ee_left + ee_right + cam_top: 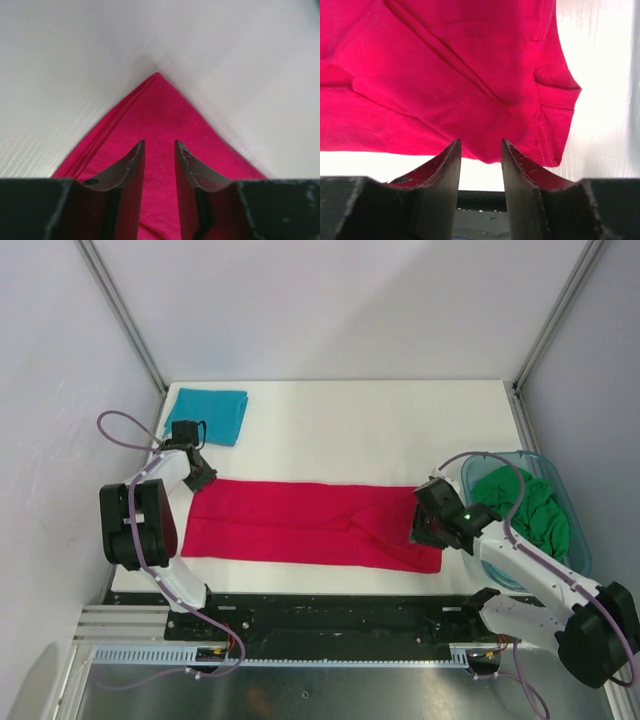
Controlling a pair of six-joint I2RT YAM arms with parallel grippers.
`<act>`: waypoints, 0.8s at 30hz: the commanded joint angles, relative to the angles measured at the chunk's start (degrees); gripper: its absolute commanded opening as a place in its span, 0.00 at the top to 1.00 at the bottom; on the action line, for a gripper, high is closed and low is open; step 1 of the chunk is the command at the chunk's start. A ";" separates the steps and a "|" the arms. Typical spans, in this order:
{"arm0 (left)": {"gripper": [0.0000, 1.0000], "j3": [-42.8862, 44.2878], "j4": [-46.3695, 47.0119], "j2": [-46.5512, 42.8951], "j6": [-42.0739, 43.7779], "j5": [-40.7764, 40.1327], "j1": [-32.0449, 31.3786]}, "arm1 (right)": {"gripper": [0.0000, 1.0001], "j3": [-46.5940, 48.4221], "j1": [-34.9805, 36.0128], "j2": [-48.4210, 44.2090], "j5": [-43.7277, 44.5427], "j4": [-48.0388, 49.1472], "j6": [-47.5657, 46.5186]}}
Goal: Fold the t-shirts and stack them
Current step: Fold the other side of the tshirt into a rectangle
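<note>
Teal t-shirt (207,416): folded into a small rectangle at the far left corner of the white table (360,430), well apart from the others.
Left gripper (159,146): low over the left end of the red cloth, fingers a little apart, with flat cloth showing in the gap and nothing pinched.
Red t-shirt (300,521): spread as a long band across the near half of the table, reaching from one gripper to the other.
Right gripper (480,144): at the shirt's right near edge, fingers slightly spread, nothing between them.
Green t-shirt (526,506): crumpled inside the see-through tub (580,540) at the right edge.
</note>
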 commanded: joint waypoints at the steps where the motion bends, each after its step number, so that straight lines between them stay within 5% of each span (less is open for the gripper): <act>1: 0.64 1.46 0.79 -2.57 2.23 3.67 -0.28 | 0.57 3.57 0.38 -3.20 1.32 3.01 -0.26; 24: 0.62 1.19 0.70 -5.02 4.88 9.74 -4.06 | 0.55 9.81 0.30 28.21 0.66 33.35 -10.57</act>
